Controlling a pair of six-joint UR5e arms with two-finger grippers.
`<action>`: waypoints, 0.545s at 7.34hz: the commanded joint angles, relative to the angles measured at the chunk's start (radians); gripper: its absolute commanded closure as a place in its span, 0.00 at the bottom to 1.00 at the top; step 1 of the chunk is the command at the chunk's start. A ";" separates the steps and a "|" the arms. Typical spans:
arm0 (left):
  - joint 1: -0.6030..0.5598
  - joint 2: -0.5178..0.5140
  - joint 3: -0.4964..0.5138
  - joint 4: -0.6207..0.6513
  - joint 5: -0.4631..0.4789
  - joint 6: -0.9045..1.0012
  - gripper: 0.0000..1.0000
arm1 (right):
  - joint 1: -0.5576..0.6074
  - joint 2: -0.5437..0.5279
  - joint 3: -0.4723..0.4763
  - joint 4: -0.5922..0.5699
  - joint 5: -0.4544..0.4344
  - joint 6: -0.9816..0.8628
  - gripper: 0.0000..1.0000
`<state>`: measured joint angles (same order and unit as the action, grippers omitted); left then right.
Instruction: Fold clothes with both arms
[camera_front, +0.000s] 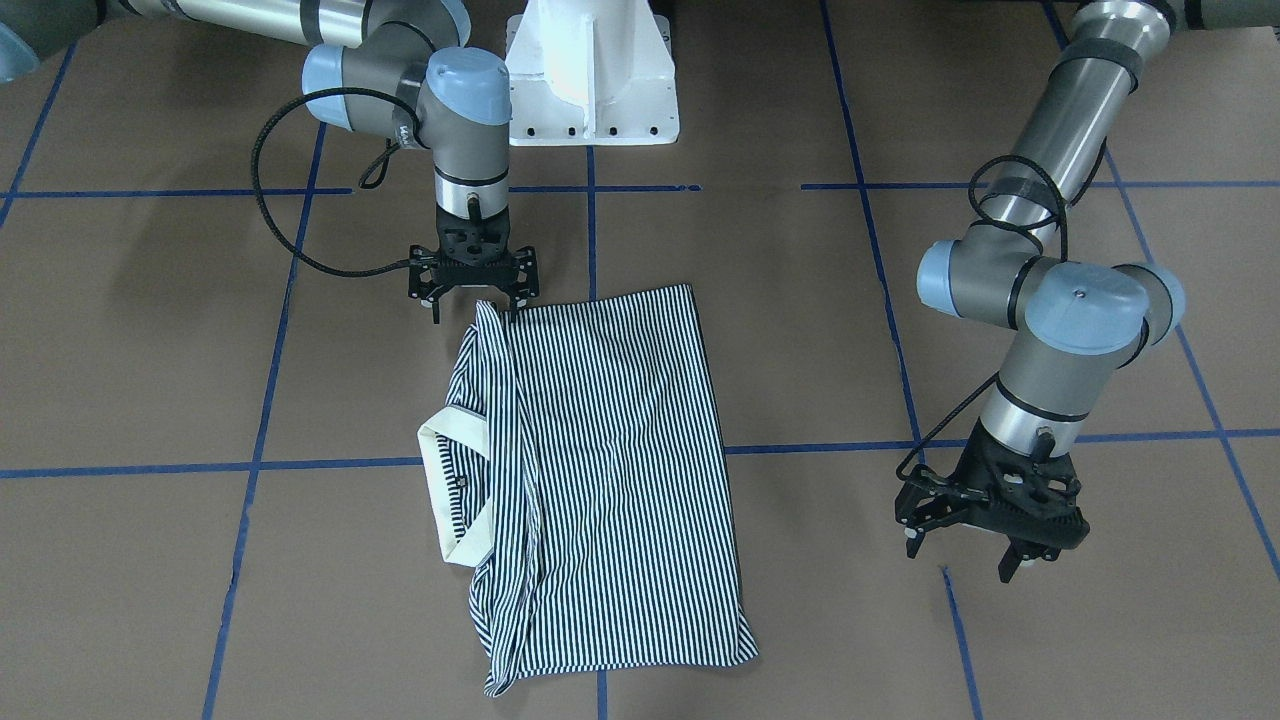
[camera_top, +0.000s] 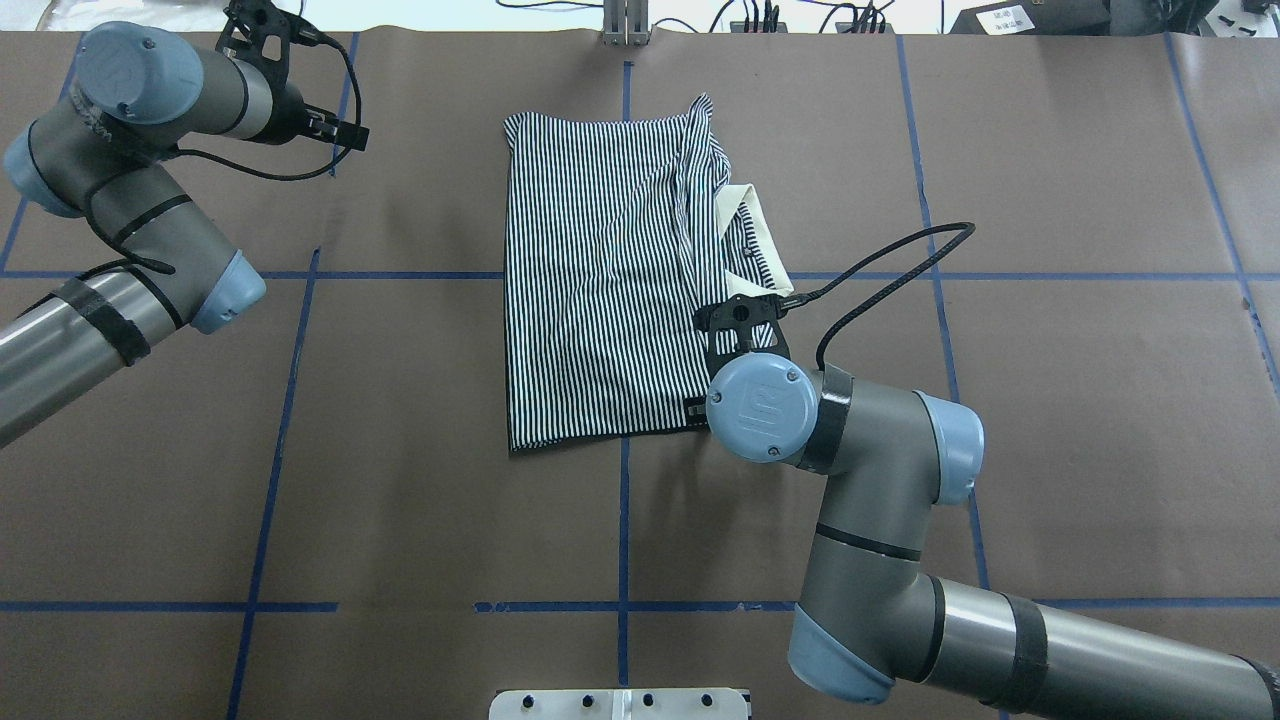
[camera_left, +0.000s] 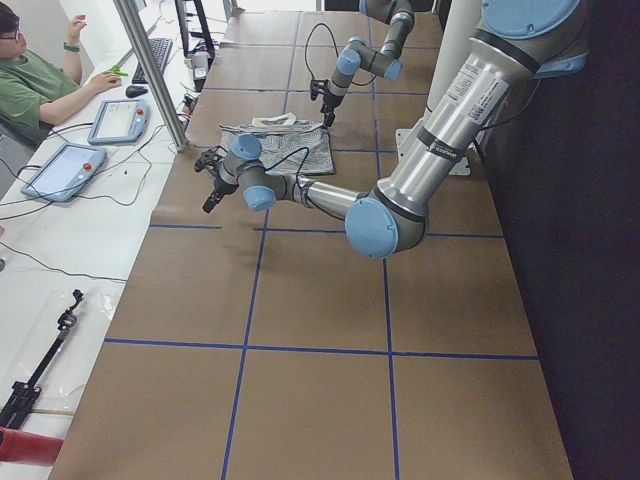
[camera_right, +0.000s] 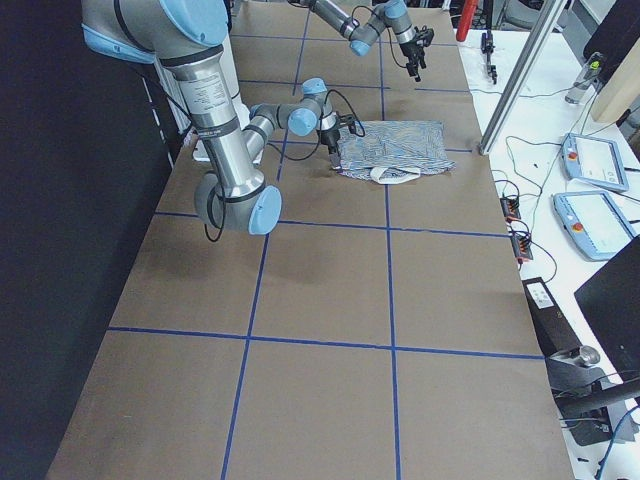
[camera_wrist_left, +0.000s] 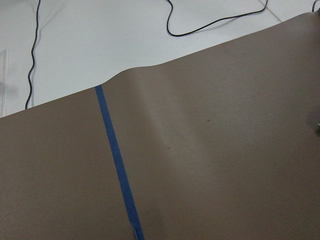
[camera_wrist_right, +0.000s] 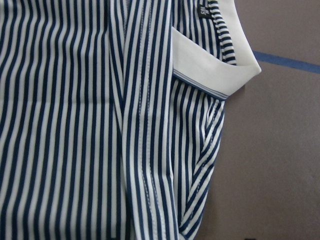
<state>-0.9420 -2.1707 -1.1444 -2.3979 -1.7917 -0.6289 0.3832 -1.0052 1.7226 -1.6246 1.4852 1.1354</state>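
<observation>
while my right gripper (camera_front: 476, 305) hangs spread over the shirt (camera_front: 610, 470) corner | left gripper (camera_front: 960, 558) spread too (well off the shirt)

Front-facing cam: high across the counter (camera_front: 150, 600), looking steeply down toward the robot, white pedestal base (camera_front: 590, 80) at the top edge. The overhead cam looks the opposite way from behind the robot, so both share the striped polo shirt (camera_front: 610, 470) mid-counter, mirrored. End cams look along the counter from far back, the left-end one taking in a seated person (camera_left: 40, 85); left wrist cam is close on the bare counter edge and a blue tape line (camera_wrist_left: 118, 165), right wrist cam very close on the shirt's cream collar (camera_wrist_right: 210, 70).
</observation>
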 joint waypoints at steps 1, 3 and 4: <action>0.003 0.000 0.002 -0.001 0.000 -0.002 0.00 | -0.001 0.037 0.003 -0.083 0.003 -0.125 0.76; 0.005 0.000 0.002 -0.001 0.000 -0.002 0.00 | 0.000 0.036 0.000 -0.083 0.000 -0.161 0.87; 0.006 0.000 0.003 -0.001 0.000 -0.002 0.00 | 0.000 0.036 -0.003 -0.083 -0.003 -0.161 1.00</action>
<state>-0.9371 -2.1706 -1.1423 -2.3991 -1.7917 -0.6304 0.3832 -0.9703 1.7221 -1.7057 1.4849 0.9824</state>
